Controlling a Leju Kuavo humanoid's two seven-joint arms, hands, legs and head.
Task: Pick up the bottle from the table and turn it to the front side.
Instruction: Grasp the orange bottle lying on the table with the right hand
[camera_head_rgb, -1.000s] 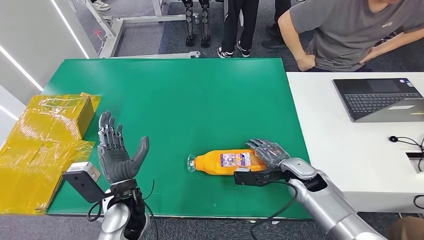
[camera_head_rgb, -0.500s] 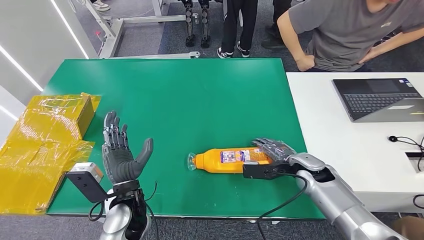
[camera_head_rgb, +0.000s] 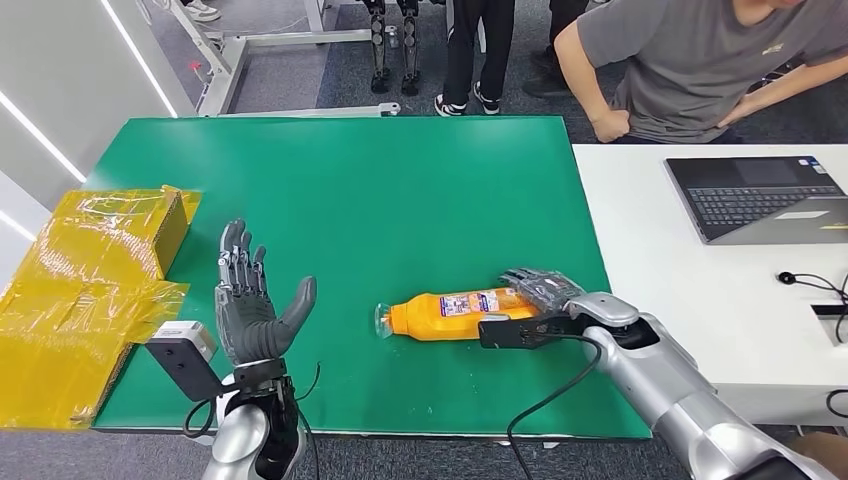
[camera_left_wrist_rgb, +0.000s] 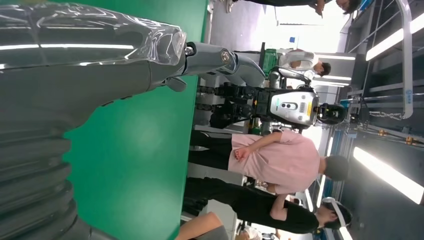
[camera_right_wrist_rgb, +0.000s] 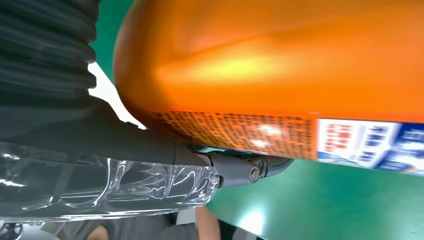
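One orange bottle (camera_head_rgb: 450, 315) lies on its side on the green table (camera_head_rgb: 400, 190), clear cap pointing toward the robot's left, as the right hand (camera_head_rgb: 543, 290) lays its open fingers along the far side of the base end. We see, in the right wrist view, the thumb tucked under the bottle's rounded belly (camera_right_wrist_rgb: 280, 60), but the hand is open, not clamped on it, and the bottle has not left the table. The left hand (camera_head_rgb: 250, 305) stands upright near the table's front edge, palm turned inward, fingers apart and holding nothing.

We reckon the bottle is full, so fairly heavy for its size, with smooth glossy plastic walls that may give a little and slide under a loose grip. A hold around the wide body near the base seems soundest; the tapered neck offers less purchase. The printed label faces up, and the turn must be made without letting the bottle roll.
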